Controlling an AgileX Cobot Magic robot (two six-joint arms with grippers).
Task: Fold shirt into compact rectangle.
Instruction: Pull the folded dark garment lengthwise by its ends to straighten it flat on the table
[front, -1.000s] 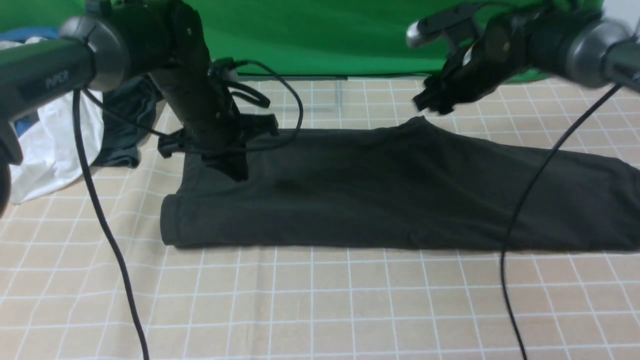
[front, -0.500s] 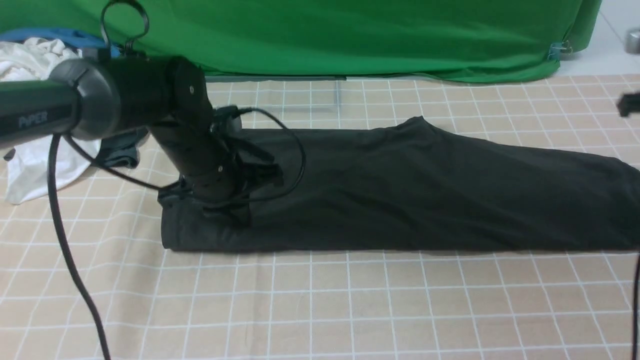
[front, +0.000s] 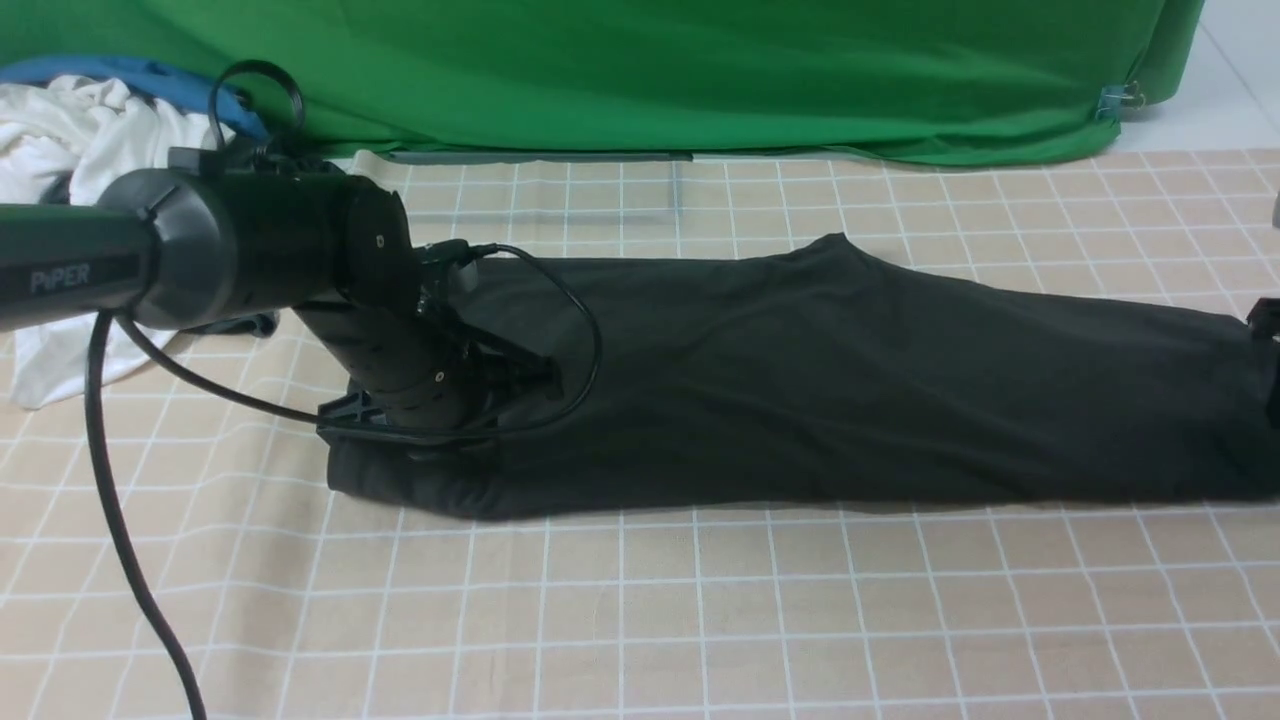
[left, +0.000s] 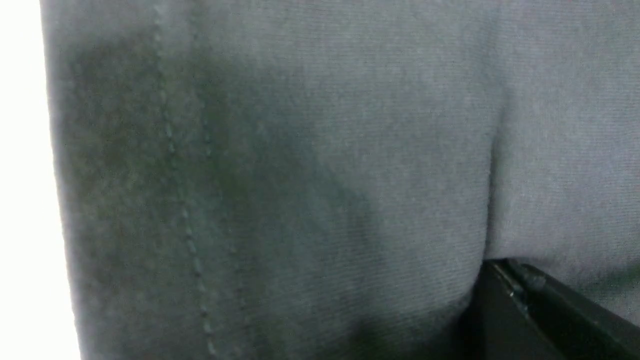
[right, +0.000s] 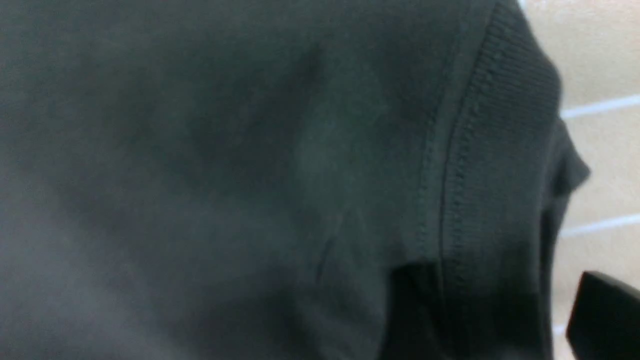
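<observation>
Black shirt (front: 800, 380) stretched long across the checked worktop (front: 640, 620), hem end pressed under the closed left hand (front: 447, 450), neck end at the open right hand (front: 1266, 330). Could skew if hauled from the left alone; might miss the ribbed collar (right: 490, 150), one finger (right: 607, 315) standing clear.

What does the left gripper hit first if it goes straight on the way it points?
The shirt. The left gripper points down into its left end and looks already in contact; fabric fills its wrist view. Directly beneath would be the checked table cloth, though depth is hard to judge.
</observation>
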